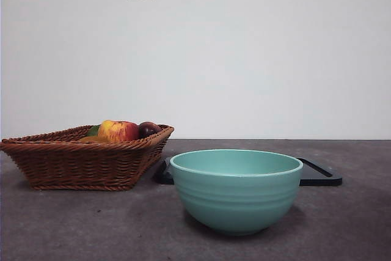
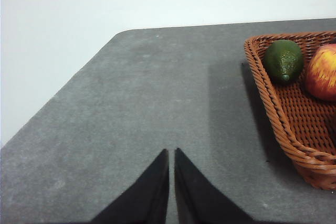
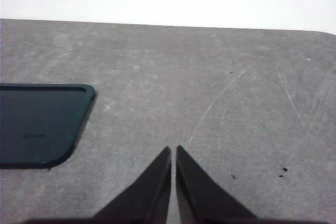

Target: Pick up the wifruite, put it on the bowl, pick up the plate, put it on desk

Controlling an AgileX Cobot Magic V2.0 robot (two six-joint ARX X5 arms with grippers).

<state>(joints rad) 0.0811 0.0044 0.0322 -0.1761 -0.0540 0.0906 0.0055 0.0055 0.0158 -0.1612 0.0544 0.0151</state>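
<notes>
Grey surface point(image 1: 73, 224): small fruit point(image 1: 93, 140) in basket point(image 1: 79, 163) likely light, firm, smooth, so grip across its middle; left claw point(image 2: 171, 153), right claw point(image 3: 174, 150) both closed, empty.

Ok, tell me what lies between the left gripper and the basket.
Nothing: the left wrist view shows only bare desk between the left gripper, jaws shut, and the basket.
</notes>
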